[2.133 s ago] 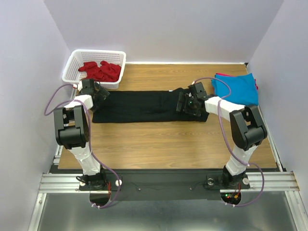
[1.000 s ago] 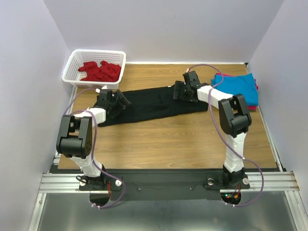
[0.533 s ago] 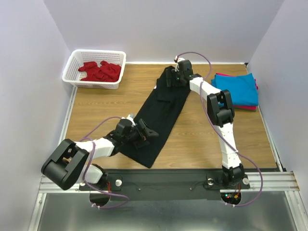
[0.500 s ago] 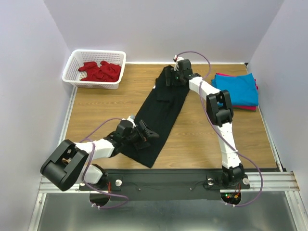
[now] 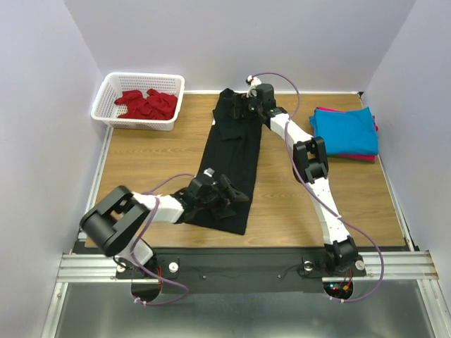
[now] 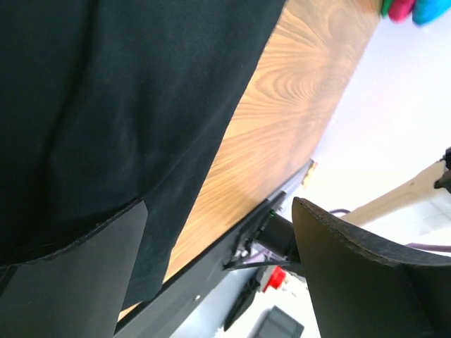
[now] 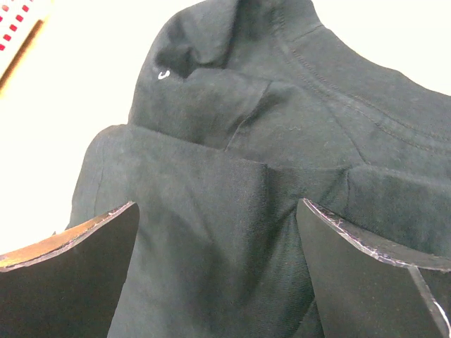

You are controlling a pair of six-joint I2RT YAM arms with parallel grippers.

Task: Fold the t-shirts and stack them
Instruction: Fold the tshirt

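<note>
The black t-shirt [image 5: 236, 151] lies as a long narrow strip on the wooden table [image 5: 148, 162], running from the far edge to the near edge. My left gripper [image 5: 229, 199] is at its near end. In the left wrist view the gripper [image 6: 220, 208] is open, with the cloth [image 6: 106, 84] by its left finger and bare table between the fingers. My right gripper [image 5: 241, 105] is at the far end, by the collar. In the right wrist view it [image 7: 217, 205] is open just above the cloth [image 7: 232, 120]. The turquoise-blue t-shirt [image 5: 347, 129] lies folded at the right on a red one [image 5: 366, 157].
A white lattice basket [image 5: 113, 84] at the far left holds several crumpled red t-shirts [image 5: 148, 103]. The back wall stands right behind the shirt's far end. The metal rail [image 5: 232, 264] runs along the near edge, close to the left gripper.
The black shirt has swung from lying left-to-right to lying far-to-near. My left gripper moved to the near edge and my right gripper to the far edge.
</note>
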